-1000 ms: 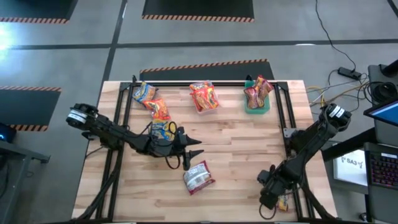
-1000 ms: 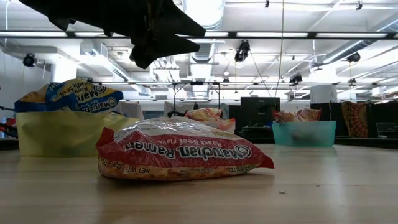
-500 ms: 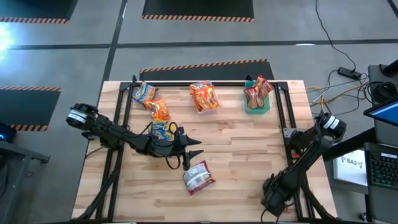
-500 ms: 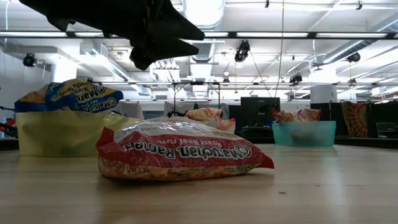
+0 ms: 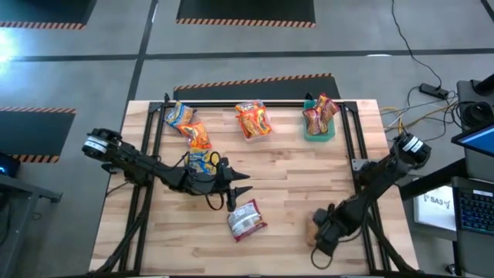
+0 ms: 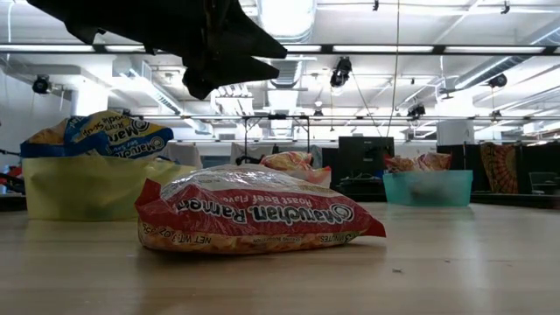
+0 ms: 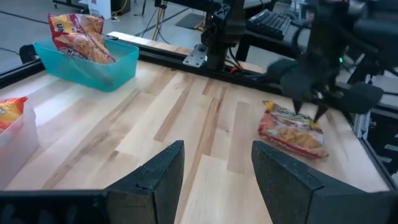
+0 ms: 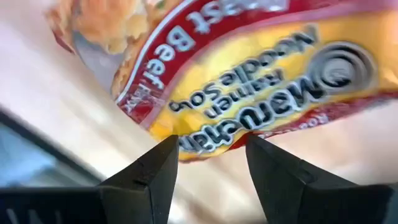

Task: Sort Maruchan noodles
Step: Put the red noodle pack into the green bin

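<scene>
Dark and parted at the right tool (image 5: 317, 235), with nothing clamped between its fingers (image 8: 152, 165). Low over the table (image 5: 293, 181) near the front right corner, right above a beef packet (image 8: 249, 68) lying flat on the wood, label up. Seen from the left wrist as a blurred black shape (image 7: 309, 107) with tips just at that packet (image 7: 292, 130); cannot tell whether touching. Over at the left tool (image 5: 241, 184), likewise spread and empty, fingers (image 7: 158, 171) apart above bare planks near the middle of the table. Just in front of it, toward the near edge, a red packet (image 5: 247, 220) flat on the table, apart from the fingers. Right behind the left tool, a yellow tub (image 5: 202, 161) holding a yellow-and-blue packet (image 6: 105, 136). Farther back, along the far edge: a clear tub (image 5: 253, 122) with orange packets at the centre, a green tub (image 5: 319, 133) with dark red packets poking up toward the right, and one blue and one orange packet (image 5: 187, 125) to the left; cannot tell what those two rest on.
</scene>
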Robot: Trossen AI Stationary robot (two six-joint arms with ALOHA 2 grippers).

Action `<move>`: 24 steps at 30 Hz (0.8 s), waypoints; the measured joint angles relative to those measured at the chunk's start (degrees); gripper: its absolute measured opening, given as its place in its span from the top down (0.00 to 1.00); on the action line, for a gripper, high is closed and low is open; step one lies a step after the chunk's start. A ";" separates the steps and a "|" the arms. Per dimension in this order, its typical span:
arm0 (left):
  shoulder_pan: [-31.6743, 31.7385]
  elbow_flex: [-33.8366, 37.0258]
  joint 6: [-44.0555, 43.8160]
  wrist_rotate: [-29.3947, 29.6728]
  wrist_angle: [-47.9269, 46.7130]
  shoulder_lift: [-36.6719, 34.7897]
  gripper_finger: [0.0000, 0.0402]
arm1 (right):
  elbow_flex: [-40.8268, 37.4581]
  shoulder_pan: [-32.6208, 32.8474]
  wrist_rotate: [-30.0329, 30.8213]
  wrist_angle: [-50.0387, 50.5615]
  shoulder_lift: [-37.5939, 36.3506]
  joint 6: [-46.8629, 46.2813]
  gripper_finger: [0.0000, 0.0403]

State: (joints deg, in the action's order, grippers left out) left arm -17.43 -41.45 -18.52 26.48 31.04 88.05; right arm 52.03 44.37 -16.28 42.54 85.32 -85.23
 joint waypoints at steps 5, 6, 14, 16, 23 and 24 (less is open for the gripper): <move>0.00 0.02 0.01 0.00 -1.32 0.00 0.57 | -0.02 -4.35 12.02 3.79 -2.09 3.53 0.56; 0.00 0.02 0.01 0.00 -1.54 0.00 0.57 | -0.02 -5.17 13.84 3.81 -2.40 4.30 0.56; -0.19 0.02 -2.73 -0.18 -1.67 0.00 0.57 | 0.65 -7.00 15.73 3.73 -5.90 1.21 0.56; -0.39 0.02 -4.08 -1.85 -2.06 0.01 0.57 | 0.77 -6.53 15.99 3.68 -7.47 -1.08 0.56; -1.94 -0.11 -11.44 -5.01 -1.51 3.96 0.57 | -0.25 -3.52 17.37 -0.65 -8.18 -9.80 0.56; -2.06 -0.11 -12.39 -5.02 -1.29 5.22 0.57 | -0.57 -2.94 17.39 -2.59 -7.62 -10.87 0.55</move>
State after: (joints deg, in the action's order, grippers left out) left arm -19.49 -41.56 -30.90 21.46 29.75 93.27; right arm 51.46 41.43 1.11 39.95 77.69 -96.10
